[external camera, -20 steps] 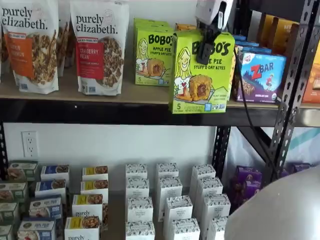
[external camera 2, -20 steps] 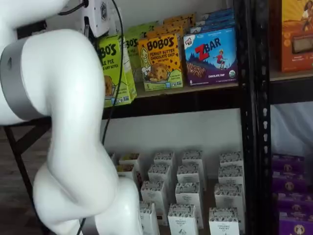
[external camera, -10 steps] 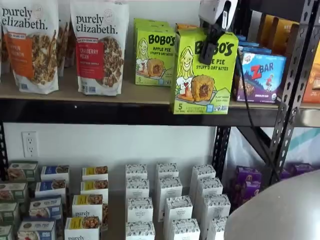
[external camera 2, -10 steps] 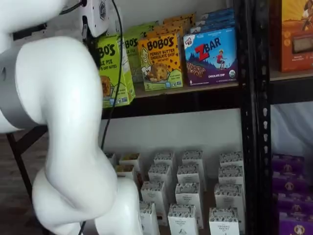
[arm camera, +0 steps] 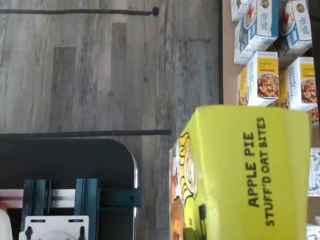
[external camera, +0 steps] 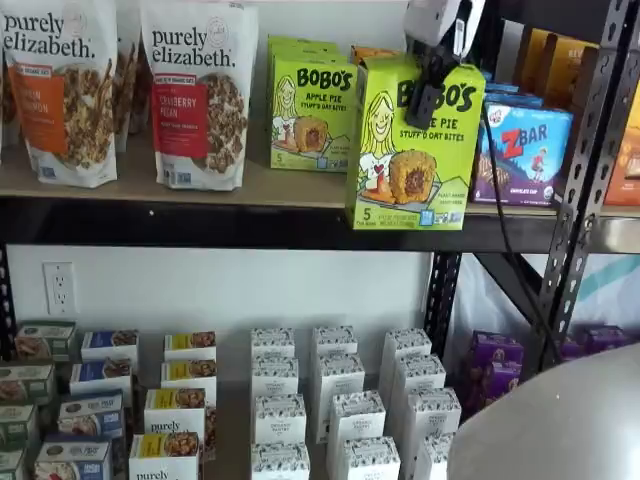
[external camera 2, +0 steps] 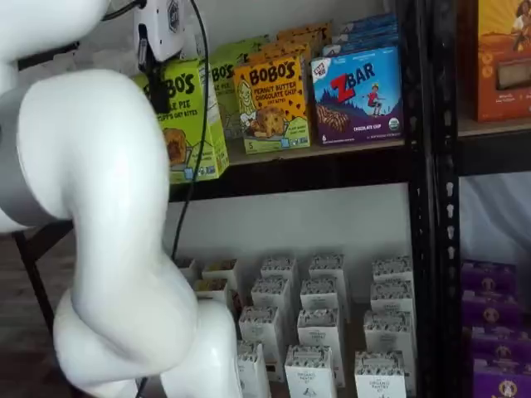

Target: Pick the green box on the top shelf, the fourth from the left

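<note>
Now the green box point(external camera: 414, 143) sits a little further right than it did half a second ago, its lower edge still overlapping the black front beam of the top shelf point(external camera: 200, 190), and it leans slightly. The gripper point(external camera: 428, 85) comes down from above with its white body and black fingers clamped on the carton's upper edge, so the carton hangs out in front of the shelf row, apart from the second lime-green Bobo's carton point(external camera: 309, 105) that stands further back on the tan board. In a shelf view the held box point(external camera 2: 184, 120) shows more of its printed face than before, beside the glossy yellow-orange peanut butter box point(external camera 2: 272, 104) and the blue-purple ZBar box point(external camera 2: 358, 93), while the smooth white arm point(external camera 2: 99, 207) fills the foreground. From the wrist view the carton point(arm camera: 245, 175) is a flat-sided, matte cardboard block reading "APPLE PIE STUFF'D OAT BITES" over grey wood-grain flooring point(arm camera: 100, 70).
</note>
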Robot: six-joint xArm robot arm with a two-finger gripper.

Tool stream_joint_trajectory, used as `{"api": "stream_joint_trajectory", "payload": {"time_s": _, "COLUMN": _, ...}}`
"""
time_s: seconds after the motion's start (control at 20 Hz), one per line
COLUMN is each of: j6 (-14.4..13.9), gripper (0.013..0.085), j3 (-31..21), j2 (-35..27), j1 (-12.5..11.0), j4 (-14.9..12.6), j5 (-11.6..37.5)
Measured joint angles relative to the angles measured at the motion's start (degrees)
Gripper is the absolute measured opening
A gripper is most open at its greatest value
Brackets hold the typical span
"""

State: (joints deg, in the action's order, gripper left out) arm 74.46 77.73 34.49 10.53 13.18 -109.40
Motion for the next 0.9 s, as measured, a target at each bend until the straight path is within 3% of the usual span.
{"api": "stream_joint_trajectory", "payload": {"time_s": 0.9, "j6": 2.3, "gripper": 0.029, "j3": -6.1, "j2": 5.0, "j1": -2.2, "j4": 0.3, "j5": 0.6}}
